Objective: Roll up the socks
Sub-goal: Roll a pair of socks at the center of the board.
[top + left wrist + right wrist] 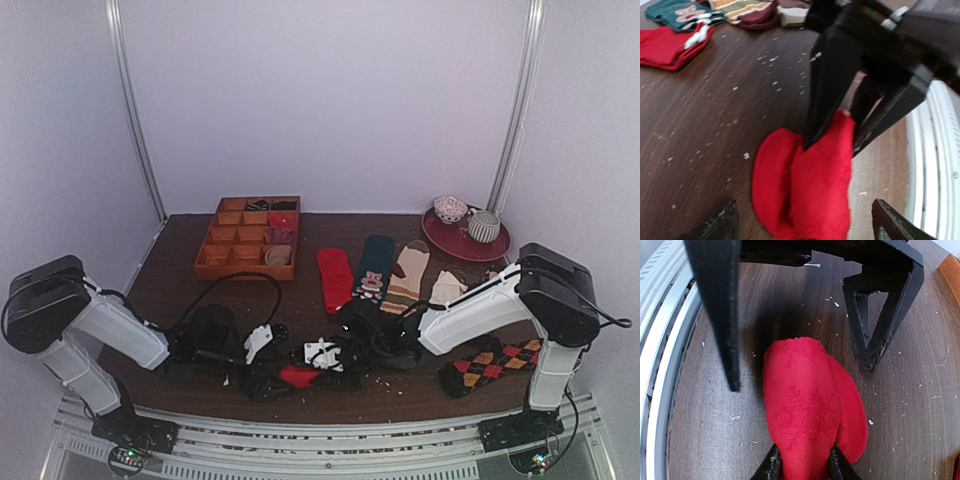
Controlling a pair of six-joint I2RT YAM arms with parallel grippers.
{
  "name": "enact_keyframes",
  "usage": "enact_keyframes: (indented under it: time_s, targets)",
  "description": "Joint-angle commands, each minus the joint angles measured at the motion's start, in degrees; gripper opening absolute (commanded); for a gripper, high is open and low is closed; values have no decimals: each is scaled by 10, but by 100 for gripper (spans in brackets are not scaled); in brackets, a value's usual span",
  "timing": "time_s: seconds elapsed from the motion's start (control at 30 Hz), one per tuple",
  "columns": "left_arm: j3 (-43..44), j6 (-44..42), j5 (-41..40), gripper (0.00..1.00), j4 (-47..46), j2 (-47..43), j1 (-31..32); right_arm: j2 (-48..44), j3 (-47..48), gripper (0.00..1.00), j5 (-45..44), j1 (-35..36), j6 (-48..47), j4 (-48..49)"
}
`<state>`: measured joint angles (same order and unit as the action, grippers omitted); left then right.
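Pinching the red sock (810,400) at one end, my right gripper (804,454) is clamped on it, both fingers pressed into the cloth so that it bulges out on either side of them. My left gripper (805,207) is released, its jaws spread wide. One finger stands on each side of the sock's other end, and neither one touches the fabric.

The sock is plain bright red with a faint knitted texture. It is doubled over on itself into a plump, short bundle. Two layers show: a thicker top fold with a rounded end, and a thinner lip of the same red peeking out along one side beneath it. I cannot tell whether it is rolled tight or only folded.

It lies on the dark wooden table (905,405), close to the near edge and just beside the metal rail (660,365), between my two arms. Pale crumbs and lint are scattered on the wood around it.

Farther back on the table the other socks lie flat in a row, well apart from this one. They are a flat red sock (334,277), a dark teal sock (376,262) with a small figure on it and a beige striped sock (410,272). An argyle sock (495,362) lies off by my right arm. The wooden tray (250,238) sits at the back left.
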<state>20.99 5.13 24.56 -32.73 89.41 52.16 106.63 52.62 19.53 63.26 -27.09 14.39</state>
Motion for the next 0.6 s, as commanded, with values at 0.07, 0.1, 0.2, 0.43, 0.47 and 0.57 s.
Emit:
enact_keyframes:
  time_s: [0.07, 0.1, 0.2, 0.43, 0.47, 0.57]
  targets:
    - [20, 9, 104, 90, -28, 7, -5, 16, -6, 26, -32, 3, -9, -63]
    - [24, 10, 109, 90, -22, 13, -6, 17, -6, 26, -32, 3, -9, -63]
    - [32, 21, 132, 87, -13, 33, -6, 20, -5, 26, -35, 4, -12, -65]
    - [53, 67, 123, 83, -5, 71, -6, 19, -7, 26, -57, 8, -16, -64]
    - [56, 71, 114, 83, 0, 70, -6, 19, -8, 26, -59, 8, -15, -63]
    - [70, 82, 66, 83, 25, 61, -6, 18, -12, 26, -67, 10, -15, -57]
